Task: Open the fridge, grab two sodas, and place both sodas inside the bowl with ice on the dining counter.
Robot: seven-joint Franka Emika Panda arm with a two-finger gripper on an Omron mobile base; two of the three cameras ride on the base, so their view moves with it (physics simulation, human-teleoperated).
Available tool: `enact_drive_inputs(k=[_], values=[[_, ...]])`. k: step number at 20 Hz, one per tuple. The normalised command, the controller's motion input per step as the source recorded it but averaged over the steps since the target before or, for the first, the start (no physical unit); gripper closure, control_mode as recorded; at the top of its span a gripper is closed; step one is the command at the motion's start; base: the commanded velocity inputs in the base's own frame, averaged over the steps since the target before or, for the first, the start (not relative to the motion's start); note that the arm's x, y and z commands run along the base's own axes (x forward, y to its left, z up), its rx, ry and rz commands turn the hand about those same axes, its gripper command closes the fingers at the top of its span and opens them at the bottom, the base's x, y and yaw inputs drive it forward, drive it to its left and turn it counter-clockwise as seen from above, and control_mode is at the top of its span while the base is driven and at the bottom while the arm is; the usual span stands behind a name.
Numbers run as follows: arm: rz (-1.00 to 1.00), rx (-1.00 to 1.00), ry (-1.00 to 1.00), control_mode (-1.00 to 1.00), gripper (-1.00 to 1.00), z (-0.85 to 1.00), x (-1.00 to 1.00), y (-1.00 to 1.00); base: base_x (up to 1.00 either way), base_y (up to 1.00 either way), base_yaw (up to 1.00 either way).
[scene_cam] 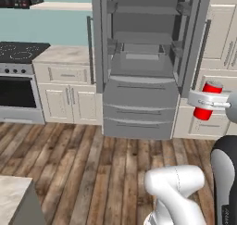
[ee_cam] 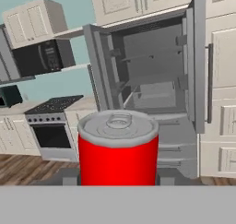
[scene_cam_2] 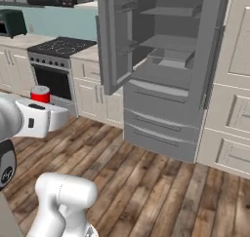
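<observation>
Presently, one soda can (scene_cam: pixel 208 100) is held upright, its long axis vertical, clamped between the jaws of the gripper (scene_cam: pixel 207 100), which are partly closed on its sides. It is carried above the wood floor (scene_cam: pixel 92 164), well apart from the fridge (scene_cam: pixel 141 71), whose two doors stand open. One can is counted; the shelves appear bare.

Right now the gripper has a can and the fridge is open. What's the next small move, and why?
Probably turn the base away toward the dining counter. The gripper is shut on a soda, upright and clear of the fridge, whose doors stand open with bare shelves. The bowl isn't near the fridge, so carrying comes first.
</observation>
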Motion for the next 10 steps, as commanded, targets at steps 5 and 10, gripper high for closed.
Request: enact_drive_inputs(k=[5,10], values=[[0.0,0.0,0.0,1.0,1.0,0.0,0.0,0.0,-1.0,0.1,0.23],[0.0,0.0,0.0,1.0,1.0,0.0,0.0,0.0,-1.0,0.46,0.21]])
